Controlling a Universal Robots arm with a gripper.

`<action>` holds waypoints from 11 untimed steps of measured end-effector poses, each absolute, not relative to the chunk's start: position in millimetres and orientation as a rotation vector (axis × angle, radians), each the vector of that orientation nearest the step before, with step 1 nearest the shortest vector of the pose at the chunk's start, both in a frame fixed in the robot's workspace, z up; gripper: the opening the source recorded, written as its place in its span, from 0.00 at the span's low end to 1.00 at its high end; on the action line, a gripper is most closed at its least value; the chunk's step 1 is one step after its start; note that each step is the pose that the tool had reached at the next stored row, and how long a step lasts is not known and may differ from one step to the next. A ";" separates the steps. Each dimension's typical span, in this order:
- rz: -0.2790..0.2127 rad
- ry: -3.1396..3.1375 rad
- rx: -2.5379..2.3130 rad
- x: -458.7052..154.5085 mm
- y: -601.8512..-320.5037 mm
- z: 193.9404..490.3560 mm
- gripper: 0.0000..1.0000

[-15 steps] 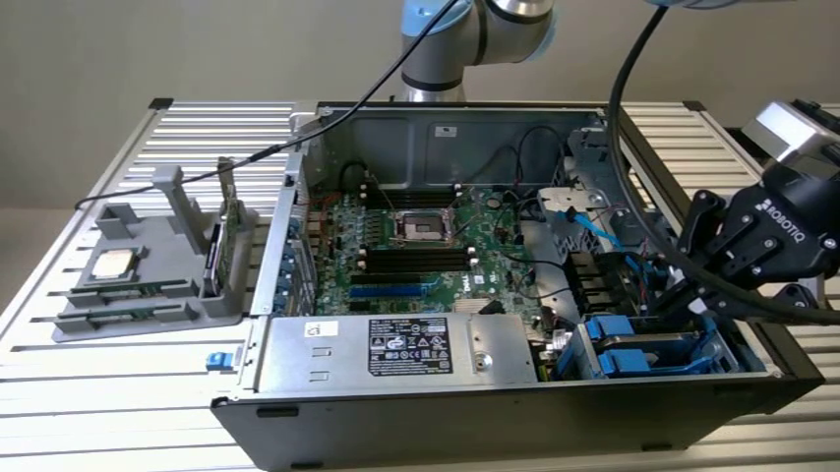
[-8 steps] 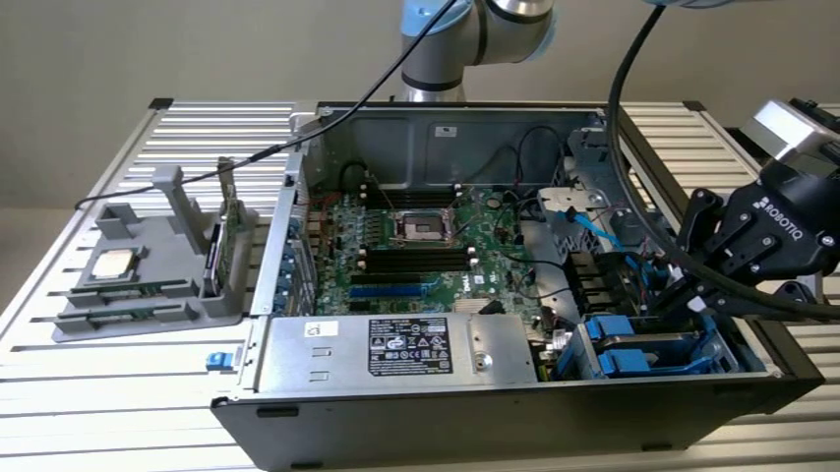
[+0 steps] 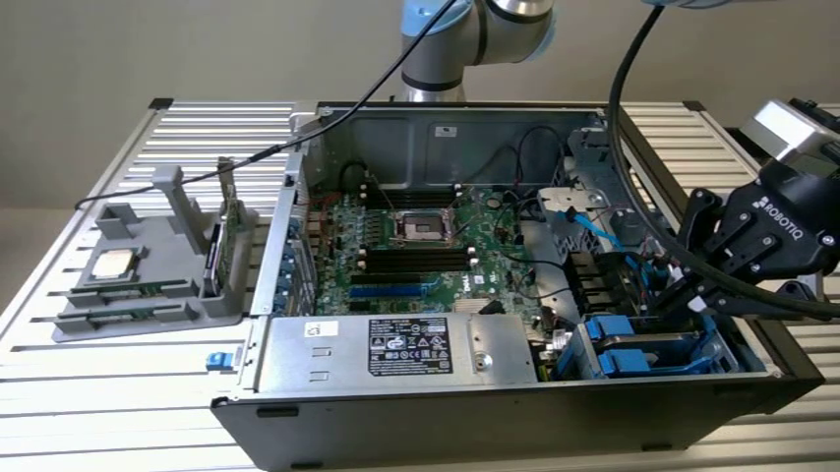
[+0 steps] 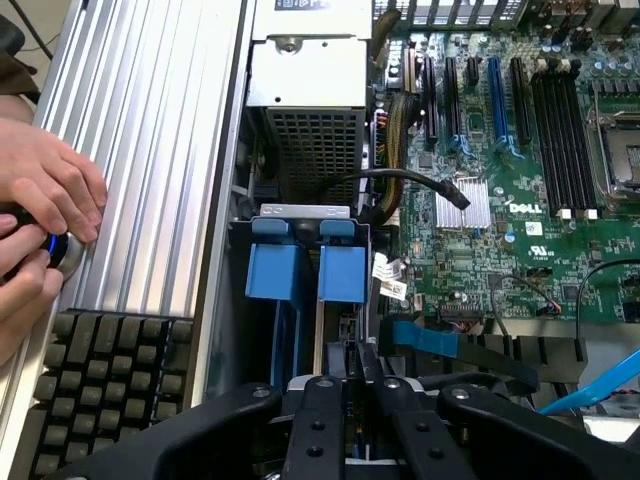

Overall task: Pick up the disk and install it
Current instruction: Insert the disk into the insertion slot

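The disk (image 3: 656, 341) lies low in the drive bay at the front corner of the open computer case (image 3: 525, 433), on the exterior view's right, silver-grey between blue carrier parts. My gripper (image 3: 691, 295) reaches down onto its end nearest the case's side wall. In the wrist view the blue carrier tabs of the disk (image 4: 305, 272) point away from my gripper (image 4: 357, 395). My black fingers (image 4: 325, 400) stand close together with the carrier's dark end pinched between them.
A black cable (image 3: 630, 118) arcs over the case to my wrist. Beside the bay sit the power supply (image 3: 393, 349) and motherboard (image 3: 420, 246). A grey fixture (image 3: 145, 285) holds a chip and an upright card. A person's hand (image 4: 40, 200) rests above a keyboard (image 4: 100, 380).
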State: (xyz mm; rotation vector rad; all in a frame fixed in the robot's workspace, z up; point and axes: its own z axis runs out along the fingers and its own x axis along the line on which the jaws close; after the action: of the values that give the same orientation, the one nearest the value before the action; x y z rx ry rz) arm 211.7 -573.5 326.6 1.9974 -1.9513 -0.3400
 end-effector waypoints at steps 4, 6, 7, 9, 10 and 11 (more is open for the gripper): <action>-0.339 -1.947 2.001 211.7 -573.1 326.7 0.17; -0.338 -1.945 2.003 211.7 -573.0 326.7 0.17; -0.338 -1.944 2.004 211.7 -572.9 326.6 0.17; -0.338 -1.942 2.005 211.7 -572.9 326.6 0.17; -0.338 -1.942 2.006 211.7 -572.9 326.6 0.17; -0.338 -1.941 2.006 211.6 -572.9 326.5 0.17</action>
State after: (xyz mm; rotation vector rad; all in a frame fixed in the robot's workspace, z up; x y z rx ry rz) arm 211.6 -572.9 326.5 2.0062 -1.9410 -0.3375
